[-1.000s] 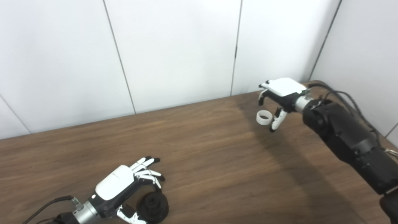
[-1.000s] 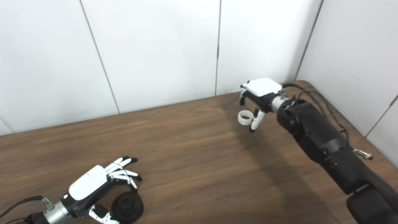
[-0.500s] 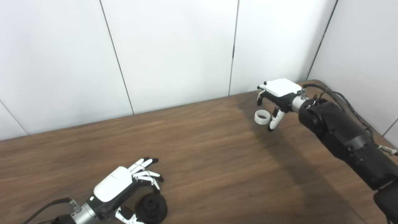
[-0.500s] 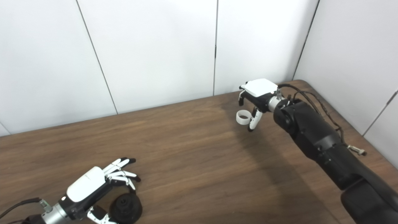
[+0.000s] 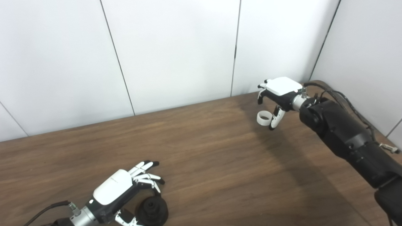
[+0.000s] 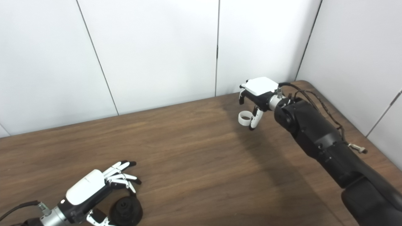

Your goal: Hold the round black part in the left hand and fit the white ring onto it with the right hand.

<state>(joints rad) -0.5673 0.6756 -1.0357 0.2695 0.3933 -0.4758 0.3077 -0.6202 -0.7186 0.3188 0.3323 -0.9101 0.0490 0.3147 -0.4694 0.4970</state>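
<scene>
Left hand holding the round black part, right hand open: white ring beside right hand.

a brown wooden table fills the lower frame; white wall panels span the upper frame.

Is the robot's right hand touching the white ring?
Cannot tell. In the left eye view the right hand arches over the ring and its thumb sits right against the ring's side, but no view shows contact or a gap plainly.
</scene>
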